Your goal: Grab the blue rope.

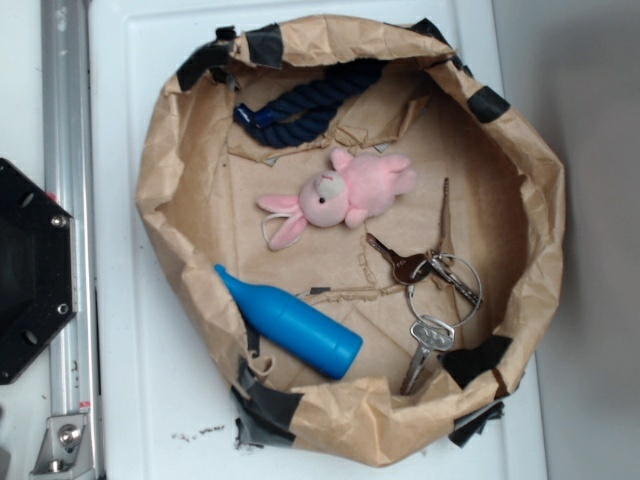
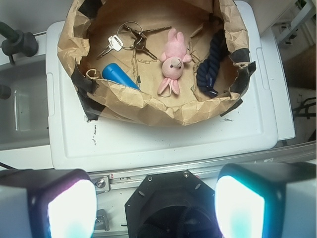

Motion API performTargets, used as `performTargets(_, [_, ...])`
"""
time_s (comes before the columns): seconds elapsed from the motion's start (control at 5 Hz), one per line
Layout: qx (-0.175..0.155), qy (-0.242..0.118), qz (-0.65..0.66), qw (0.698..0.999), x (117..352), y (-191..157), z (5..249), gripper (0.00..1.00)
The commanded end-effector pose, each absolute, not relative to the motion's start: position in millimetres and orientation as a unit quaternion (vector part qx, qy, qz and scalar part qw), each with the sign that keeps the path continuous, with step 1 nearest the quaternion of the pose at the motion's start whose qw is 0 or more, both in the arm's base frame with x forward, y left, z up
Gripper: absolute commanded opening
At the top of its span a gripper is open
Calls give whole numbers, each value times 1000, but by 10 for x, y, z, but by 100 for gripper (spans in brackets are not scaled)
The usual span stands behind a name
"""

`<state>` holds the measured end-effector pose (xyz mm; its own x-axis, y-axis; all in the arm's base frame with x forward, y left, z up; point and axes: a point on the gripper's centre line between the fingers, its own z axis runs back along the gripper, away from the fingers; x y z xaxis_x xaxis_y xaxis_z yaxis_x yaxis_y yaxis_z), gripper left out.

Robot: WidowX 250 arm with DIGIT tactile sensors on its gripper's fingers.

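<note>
The blue rope (image 1: 305, 108) is a short thick dark navy twisted rope with a brighter blue band near its left end. It lies inside the brown paper bowl (image 1: 160, 190) against the far rim. In the wrist view the rope (image 2: 212, 64) lies at the bowl's right side. My gripper (image 2: 156, 206) is open and empty, its two glowing pads far apart. It hovers high above the robot's black base, well short of the bowl. The gripper does not show in the exterior view.
In the bowl lie a pink plush bunny (image 1: 345, 192), a bright blue bottle-shaped toy (image 1: 290, 323) and a bunch of keys (image 1: 432, 290). The bowl sits on a white lid (image 2: 163, 141). A metal rail (image 1: 65, 150) and the black base (image 1: 30, 270) stand to the left.
</note>
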<state>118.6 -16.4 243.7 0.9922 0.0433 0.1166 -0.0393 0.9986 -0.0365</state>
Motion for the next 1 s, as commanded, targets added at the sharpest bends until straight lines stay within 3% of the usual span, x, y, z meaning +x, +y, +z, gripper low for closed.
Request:
performTargets(0.0, [-17, -59, 21, 998, 1186, -164, 2437, 100])
performTargets(0.2, [30, -124, 143, 981, 1686, 13, 2048, 100])
performTargets(0.4, [58, -154, 263, 951, 2081, 209, 1682, 100])
performTargets(0.8, [75, -94, 285, 951, 2548, 522, 734, 100])
